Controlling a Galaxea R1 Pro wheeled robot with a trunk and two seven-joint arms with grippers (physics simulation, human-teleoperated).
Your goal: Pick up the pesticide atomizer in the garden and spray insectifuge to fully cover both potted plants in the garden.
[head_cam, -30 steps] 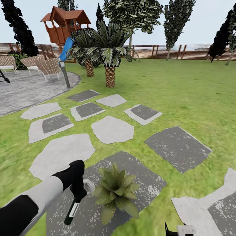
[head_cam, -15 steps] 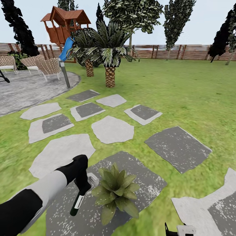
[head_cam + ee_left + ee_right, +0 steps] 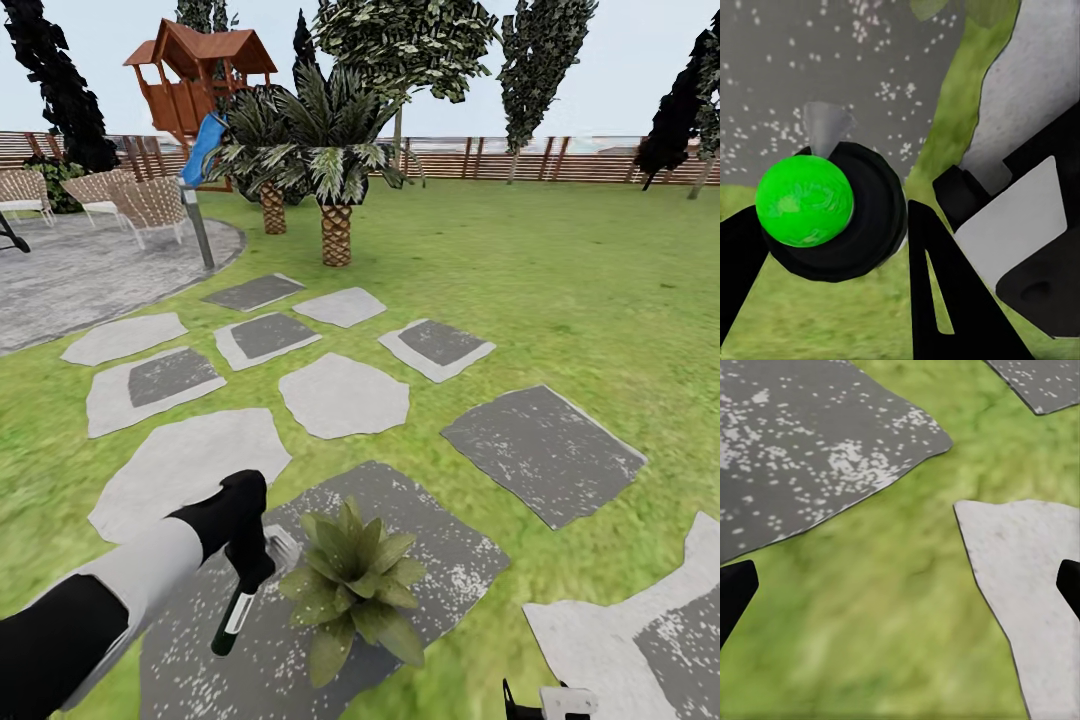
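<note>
Spraying step in hand, by the look of it. Left pincer (image 3: 255,560), black at the end of a white-and-black sleeve, clamped round the small dark green and white pesticide atomizer (image 3: 240,598) with its pale grey nozzle (image 3: 281,545). Held tilted over the speckled dark grey stepping stone (image 3: 440,520), green body slanting down and back toward the arm, nozzle uppermost and turned toward the low rosette of pointed mottled green leaves (image 3: 352,585), just beside its nearest leaf tips. Probably kept that close and that high so the mist lands on the crown rather than on stone or lawn. Pot under the leaves hidden.

From the left wrist view, looking along the fingers: bright green rounded end of the atomizer (image 3: 804,201) seated in a black ring, grey nozzle cone (image 3: 827,125) beyond it, pointing out over the same stone; dark fingers (image 3: 945,300) flanking the body, consistent with a firm hold.

Right pincer (image 3: 545,702) low at the frame's edge, well apart from the plant. From its own wrist view, black fingertips (image 3: 733,589) spread wide at either margin, nothing between them, grass and pale stone slabs (image 3: 1027,585) below. Likely parked out of the spray path.

Only one potted plant visible here, so at best half the job.
</note>
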